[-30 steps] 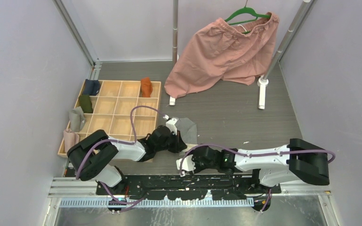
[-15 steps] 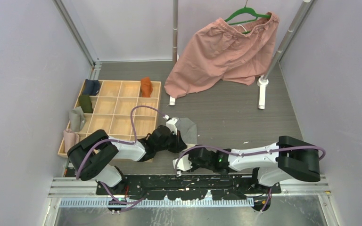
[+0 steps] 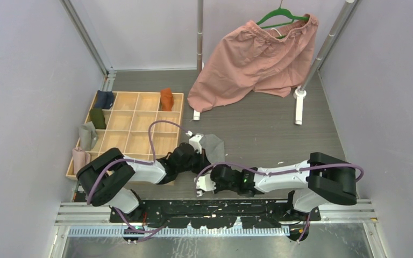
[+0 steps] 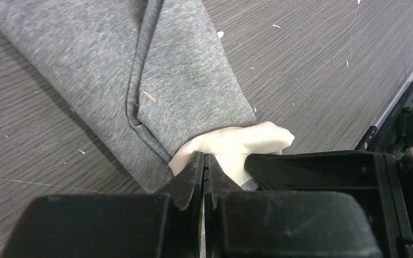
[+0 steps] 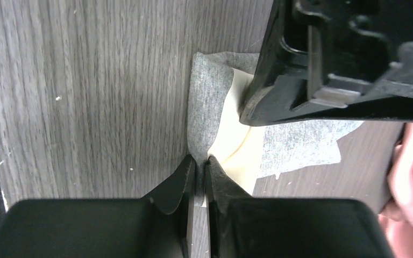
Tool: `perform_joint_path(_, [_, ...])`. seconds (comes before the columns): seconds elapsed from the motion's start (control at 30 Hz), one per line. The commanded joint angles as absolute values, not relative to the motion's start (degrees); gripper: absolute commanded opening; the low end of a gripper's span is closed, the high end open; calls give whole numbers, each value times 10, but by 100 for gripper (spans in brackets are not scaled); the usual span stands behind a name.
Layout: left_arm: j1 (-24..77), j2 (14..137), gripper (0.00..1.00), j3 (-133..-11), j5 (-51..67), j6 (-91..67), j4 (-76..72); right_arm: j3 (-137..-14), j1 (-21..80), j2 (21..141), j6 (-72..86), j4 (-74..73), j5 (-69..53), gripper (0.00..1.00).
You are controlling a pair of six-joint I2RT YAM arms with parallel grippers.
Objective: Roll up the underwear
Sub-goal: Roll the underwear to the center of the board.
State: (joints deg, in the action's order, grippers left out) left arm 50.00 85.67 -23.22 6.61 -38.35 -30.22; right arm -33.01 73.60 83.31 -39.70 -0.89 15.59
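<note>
The grey underwear [image 3: 214, 145] lies folded on the dark wood table just right of the wooden tray, its cream waistband [image 4: 247, 138] at the near end. My left gripper [image 3: 204, 161] [image 4: 203, 157] is shut on that cream waistband. My right gripper [image 3: 209, 171] [image 5: 199, 160] has come in from the right, right beside the left one, and is shut on a thin grey edge of the underwear [image 5: 208, 102]. The left gripper's black body [image 5: 344, 59] fills the upper right of the right wrist view. The rust-orange underwear [image 3: 166, 99] sits in a back compartment of the tray.
The wooden compartment tray [image 3: 140, 115] stands at the left with dark blue [image 3: 105, 99], green [image 3: 98, 118], grey [image 3: 87, 135] and pink [image 3: 79, 157] cloths along its left side. Big pink shorts [image 3: 253, 62] hang on a green hanger from the rack, whose white feet [image 3: 299, 105] rest on the table.
My right arm has slid left up to the grey underwear and its jaws have closed on the cloth's edge. The left gripper has stayed shut on the waistband.
</note>
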Motion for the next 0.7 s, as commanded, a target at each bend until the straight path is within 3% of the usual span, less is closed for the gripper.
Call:
perform_joint_path(0.0, [485, 846, 1, -216, 51, -372, -275, -368, 732, 842, -289, -80, 92, 5])
perform_joint_path(0.4, [472, 756, 1, -216, 37, -379, -236, -416, 716, 853, -51, -91, -54, 1])
perform_joint_path(0.67, [470, 648, 1, -207, -13, -373, -161, -351, 663, 831, 68, 45, -134, 1])
